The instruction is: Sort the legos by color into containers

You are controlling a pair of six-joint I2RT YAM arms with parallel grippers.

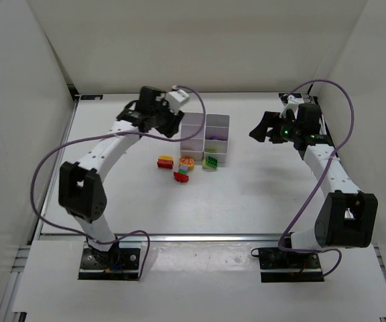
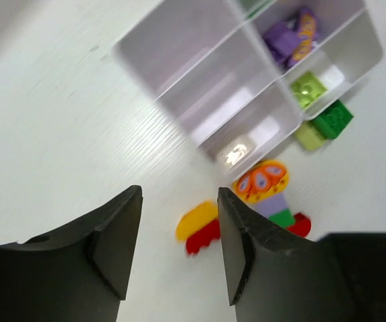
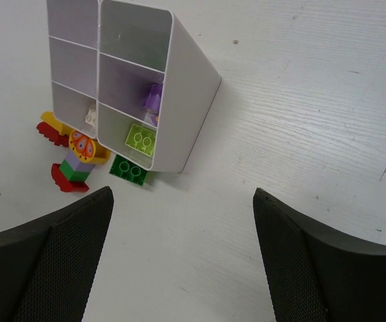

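The white six-cell containers stand mid-table. One cell holds a purple lego and the near right cell a light green lego. Outside, against the near wall, lies a dark green lego. A stack of orange, pale purple, green and red legos and a yellow-on-red lego lie in front of the containers. My left gripper is open and empty above the table left of the containers, with the yellow-on-red lego seen between its fingers. My right gripper is open and empty, well right of the containers.
White walls enclose the table on three sides. Purple cables loop from both arms. A metal rail runs along the near table edge.
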